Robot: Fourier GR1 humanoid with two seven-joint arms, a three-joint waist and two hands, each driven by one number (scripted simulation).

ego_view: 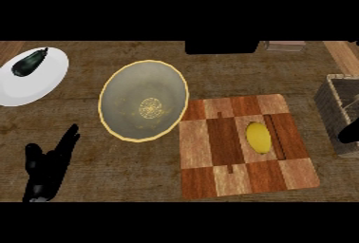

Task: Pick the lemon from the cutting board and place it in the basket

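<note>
On the cutting board (210, 161) the lemon (258, 137) lies free. My left hand (49, 173) rests open; what seems my right hand (349, 133), by the basket (329, 104), I cannot tell. A glancing touch might roll the lemon.

A yellow oval lemon (258, 137) lies on a checkered wooden cutting board (210, 142) on the brown worktop (126, 175). A slatted wooden basket (333, 104) stands just right of the board, with part of the black right hand (348, 133) over it. The black left hand (42, 180) rests at lower left, fingers (67, 142) straight.
</note>
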